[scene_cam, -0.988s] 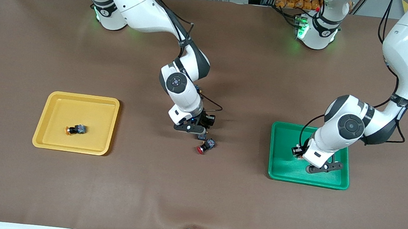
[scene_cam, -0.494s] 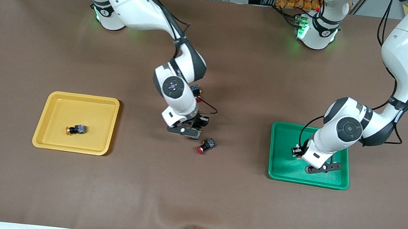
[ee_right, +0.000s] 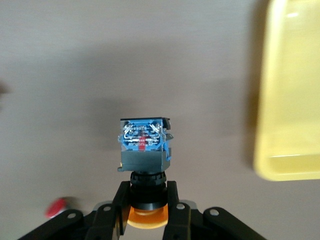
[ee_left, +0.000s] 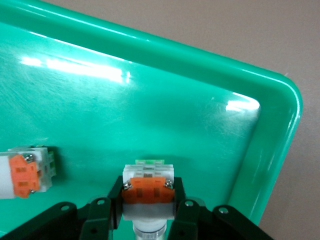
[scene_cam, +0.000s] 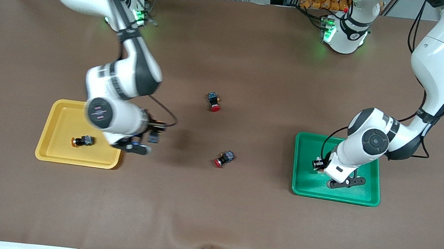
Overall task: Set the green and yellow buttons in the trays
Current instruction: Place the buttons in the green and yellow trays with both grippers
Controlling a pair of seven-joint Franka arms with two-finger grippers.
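1. Over the green tray (scene_cam: 306, 183), your left gripper (ee_left: 148, 220) clamps a whitish switch (ee_left: 148, 192).
2. Beside the yellow tray (scene_cam: 54, 152), your right gripper (ee_right: 147, 212) pinches a yellow-capped switch (ee_right: 144, 145): small, light, rigid; grip its neck.

I am showing two glossy white arms with dark grey bands at the joints, and each wrist joint is carrying a round dark grey cap. Black cables are looping along my forearms and down to the wrists. My bases at the table's edge are glowing green around their collars. My left gripper (scene_cam: 343, 182) is wearing flat black finger links, and in the left wrist view its fingers (ee_left: 186, 218) are showing as black bars with small round screw holes. My right gripper (scene_cam: 135, 147) is looking much the same: black fingers (ee_right: 174, 207), dotted with pale screws near the knuckles.
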